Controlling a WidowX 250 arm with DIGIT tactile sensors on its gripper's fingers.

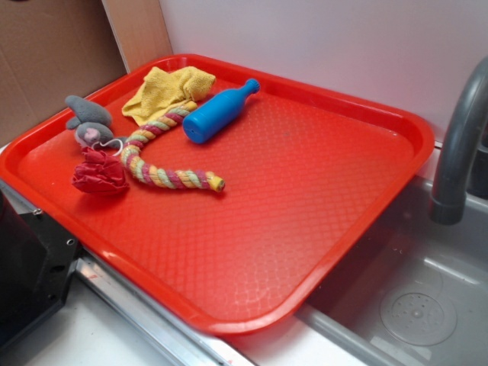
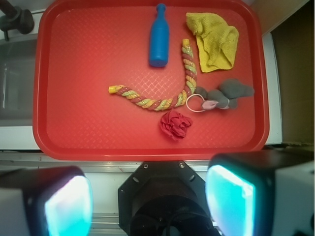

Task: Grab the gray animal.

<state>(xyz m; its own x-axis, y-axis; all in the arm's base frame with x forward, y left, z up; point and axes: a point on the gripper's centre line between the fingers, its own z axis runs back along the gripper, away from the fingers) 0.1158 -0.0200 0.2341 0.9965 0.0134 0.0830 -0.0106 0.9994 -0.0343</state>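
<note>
Gray animal (image 1: 90, 122): small plush mouse, lying at the left side of the red tray (image 1: 305, 175) in the exterior view, near the tray's left rim. In the wrist view it sits right of centre (image 2: 224, 94), ears toward the left, pinkish patch facing lower left. Its thin white string tail (image 2: 193, 103) makes a loop touching the curved end of the striped rope toy (image 2: 167, 91). Red crumpled cloth ball (image 1: 99, 173) just below the mouse in the exterior view, close but whether touching I cannot tell. Rope toy curves from the mouse area out to mid-tray, yellow tip pointing right in the exterior view. Yellow rag (image 1: 168, 91) bunched at upper left of the tray, rope's upper end touching it. Blue plastic bottle (image 1: 217, 113) lies on its side just right of the rag, neck pointing to the upper right. Tray rests over a sink (image 1: 412, 297); gray faucet (image 1: 461, 145) at right edge. Gripper (image 2: 147, 201): fingers spread wide at the bottom of the wrist view, pads (image 2: 229, 194) well apart, holding nothing, well clear of the mouse, outside the tray's near rim.
</note>
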